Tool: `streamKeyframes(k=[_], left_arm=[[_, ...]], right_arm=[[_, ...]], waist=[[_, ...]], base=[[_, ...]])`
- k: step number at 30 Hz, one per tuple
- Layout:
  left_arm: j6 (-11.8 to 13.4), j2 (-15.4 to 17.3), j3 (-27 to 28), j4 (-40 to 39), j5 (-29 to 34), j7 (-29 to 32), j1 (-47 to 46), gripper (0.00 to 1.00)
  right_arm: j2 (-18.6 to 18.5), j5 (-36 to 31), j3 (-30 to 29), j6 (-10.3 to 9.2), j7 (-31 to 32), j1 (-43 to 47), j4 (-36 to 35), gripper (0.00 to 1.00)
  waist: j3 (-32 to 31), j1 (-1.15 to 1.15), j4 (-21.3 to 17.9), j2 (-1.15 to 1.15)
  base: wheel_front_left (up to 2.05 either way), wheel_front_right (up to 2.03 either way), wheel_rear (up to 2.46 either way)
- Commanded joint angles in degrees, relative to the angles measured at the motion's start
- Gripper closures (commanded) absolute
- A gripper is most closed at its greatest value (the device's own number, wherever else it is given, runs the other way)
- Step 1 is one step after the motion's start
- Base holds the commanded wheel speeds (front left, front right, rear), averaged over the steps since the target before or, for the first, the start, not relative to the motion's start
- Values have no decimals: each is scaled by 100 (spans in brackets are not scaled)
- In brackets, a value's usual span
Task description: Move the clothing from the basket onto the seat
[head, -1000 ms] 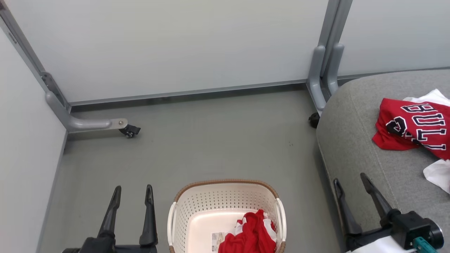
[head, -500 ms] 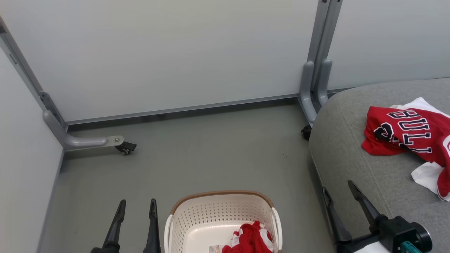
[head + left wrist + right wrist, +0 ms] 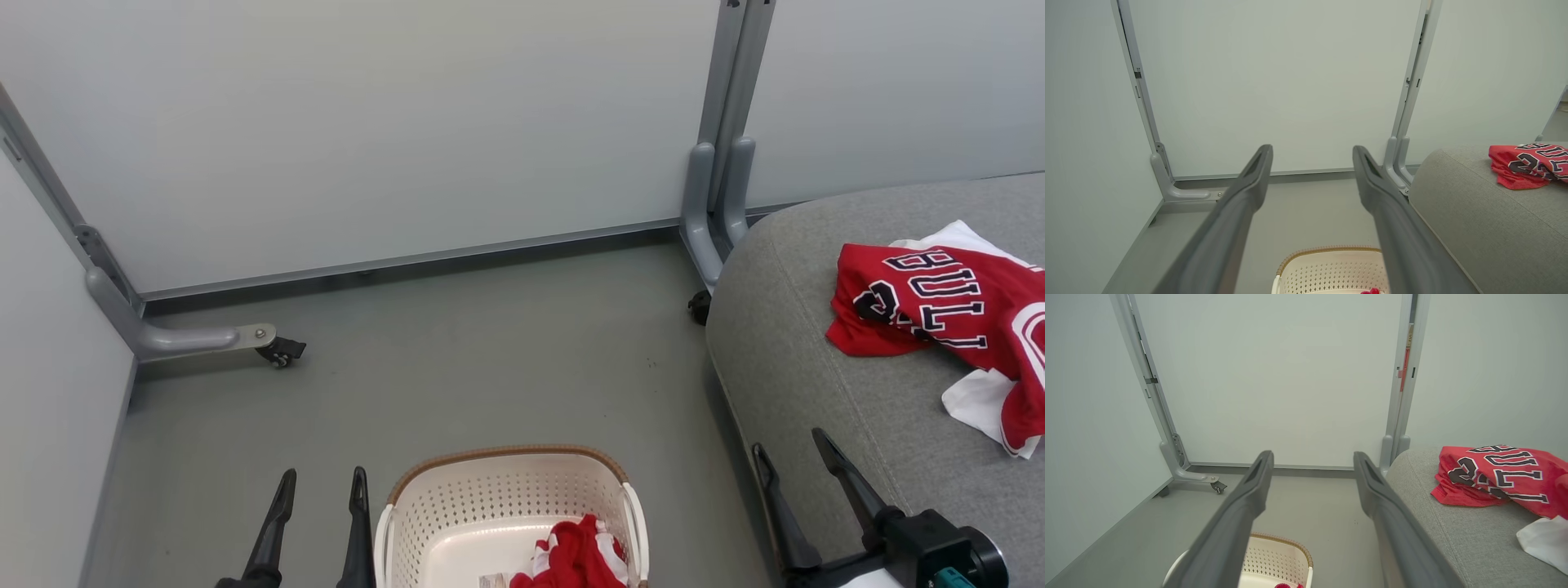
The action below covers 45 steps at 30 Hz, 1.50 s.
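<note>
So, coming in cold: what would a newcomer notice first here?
The red jersey with black white-edged lettering stands out, crumpled on the large light grey fabric seat at the right. Next, a bunched red garment with white trim lies in the cream-white perforated plastic basket with a brown rim, at bottom centre. The left gripper and right gripper hang open, empty.

Premises read as a staged test bay in a lab or studio. Pale partition panels [image 3: 408,122] in grey metal frames enclose it at 9 and 12 o'clock, one frame resting on a castor foot [image 3: 280,352] at 10 o'clock. Bare grey floor [image 3: 490,351]. Grey upholstered seat [image 3: 800,367] at 3 o'clock.
</note>
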Motion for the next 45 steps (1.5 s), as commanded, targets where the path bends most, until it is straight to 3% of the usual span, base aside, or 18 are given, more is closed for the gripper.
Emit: streamKeyframes(k=[1, 12, 19, 30, 35, 45], left_arm=[[-4, 1, -5, 7, -9, -3, 90, 0], [-23, 1, -71, 58, 9, -3, 89, 0], [-17, 2, -175, -32, -35, -3, -149, 0], [-353, 5, -363, 63, 225, -3, -1566, 0], [-562, 9, -612, 605, 342, -2, -2557, 0], [-799, 15, -1534, 2937, 674, 14, -4696, 0]], right_arm=[[-14, 13, -9, -6, -12, 65, 0, 0], [-42, 7, 22, -6, -12, 87, -36, 0], [-111, -19, -6, -6, -11, -166, -109, 0], [-339, -13, -417, -6, -11, -1490, -560, 0], [-516, -47, -678, -6, -11, -2124, -743, 0], [-751, -101, -1159, -7, -12, -2892, -1131, 0]], waist=[[-6, 0, -11, 0], [114, 0, -79, 0], [591, 0, -160, 0], [2733, 0, -196, 0], [3664, 0, -140, 0], [5028, 0, -90, 0]], base=[[0, 0, 0], [0, 0, 0], [0, 0, 0], [0, 0, 0], [0, 0, 0], [0, 0, 0]])
